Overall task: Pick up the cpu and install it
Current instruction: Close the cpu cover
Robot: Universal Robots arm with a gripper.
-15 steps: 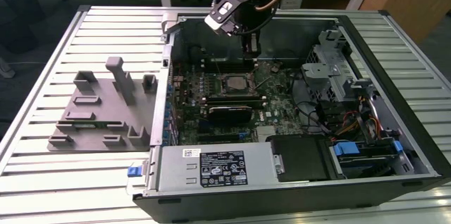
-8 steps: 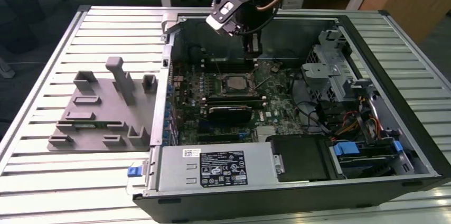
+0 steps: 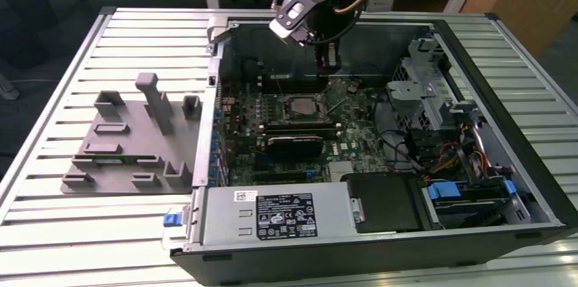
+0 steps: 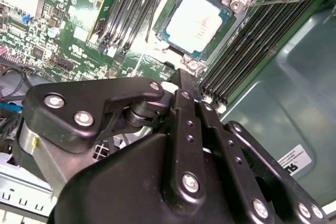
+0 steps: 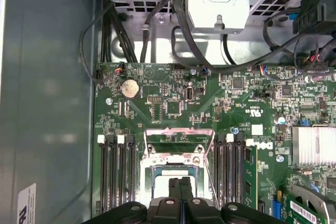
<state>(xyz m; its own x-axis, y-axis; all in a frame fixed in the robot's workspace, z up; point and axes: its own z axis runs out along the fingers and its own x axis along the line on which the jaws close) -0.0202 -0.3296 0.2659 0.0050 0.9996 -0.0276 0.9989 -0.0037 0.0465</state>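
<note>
While cpu [image 4: 199,20] sits socketed, memory slots [image 4: 262,35] flank.

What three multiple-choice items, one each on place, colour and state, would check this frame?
1. Where does the cpu lie? A in the socket; B on the slatted table; C on the power supply.
2. The motherboard is: A red; B green; C white.
3. The gripper is: A open wide; B shut; C lying on the table.
Answers: 1 A, its silver top sits inside the socket frame in the second wrist view. 2 B, the board is green in both wrist views. 3 B, its fingers meet in the first wrist view.
</note>
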